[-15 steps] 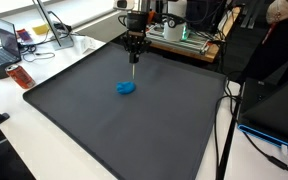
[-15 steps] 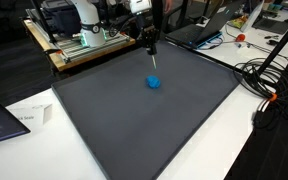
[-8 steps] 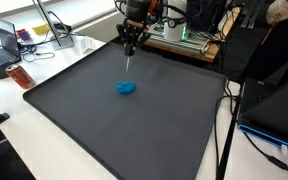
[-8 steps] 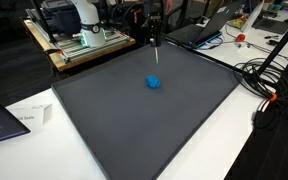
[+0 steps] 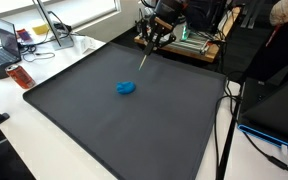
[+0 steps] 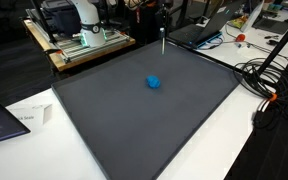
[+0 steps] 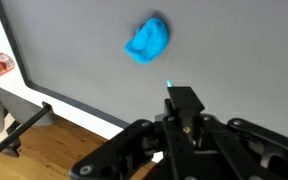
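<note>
Wrist view: the gripper (image 7: 183,100) is clenched on a thin stick (image 7: 170,85), held above the dark mat (image 7: 74,50). The blue lump (image 7: 148,40) lies on the mat, apart from the stick's tip.

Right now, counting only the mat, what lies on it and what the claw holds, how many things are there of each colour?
Blue: 1, the crumpled lump
Dark grey: 1, the mat
Pale with a teal tip: 1, the thin stick, held in the shut claw
Total: 3
</note>
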Robot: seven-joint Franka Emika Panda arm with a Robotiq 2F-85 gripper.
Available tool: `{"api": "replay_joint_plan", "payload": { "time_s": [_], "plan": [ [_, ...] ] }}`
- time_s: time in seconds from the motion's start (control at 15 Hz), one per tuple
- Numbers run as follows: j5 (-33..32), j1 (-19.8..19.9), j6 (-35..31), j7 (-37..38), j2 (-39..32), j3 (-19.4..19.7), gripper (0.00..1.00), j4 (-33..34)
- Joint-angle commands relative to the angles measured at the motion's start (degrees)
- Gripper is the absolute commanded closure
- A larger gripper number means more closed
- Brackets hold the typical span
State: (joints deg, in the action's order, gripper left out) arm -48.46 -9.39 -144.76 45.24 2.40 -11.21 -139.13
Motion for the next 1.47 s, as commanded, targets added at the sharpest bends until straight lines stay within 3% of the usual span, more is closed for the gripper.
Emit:
{"api": "replay_joint_plan", "payload": {
  "time_s": [0.0, 0.2, 0.27, 0.67, 0.73, 0.87, 1.4],
  "plan": [
    [-5.95, -1.74, 5.98, 5.08, -5.04, -2.00, 0.97, 3.84],
    [-7.61, -3.53, 9.65, 5.53, -9.32, -2.23, 0.97, 6.88],
    [-4.95, -3.09, 7.05, 3.77, -5.83, -1.60, 0.88, 3.71],
    [-5.61, -3.88, 8.33, 3.83, -9.22, -1.44, 0.88, 6.34],
    [-5.63, -3.88, 8.34, 3.83, -9.23, -1.44, 0.97, 6.36],
    [-7.99, -5.02, 10.29, 6.73, -11.48, -1.66, 0.97, 9.07],
    [-5.15, -9.91, 27.26, 4.25, -21.12, -1.86, 0.97, 22.54]
  ]
}}
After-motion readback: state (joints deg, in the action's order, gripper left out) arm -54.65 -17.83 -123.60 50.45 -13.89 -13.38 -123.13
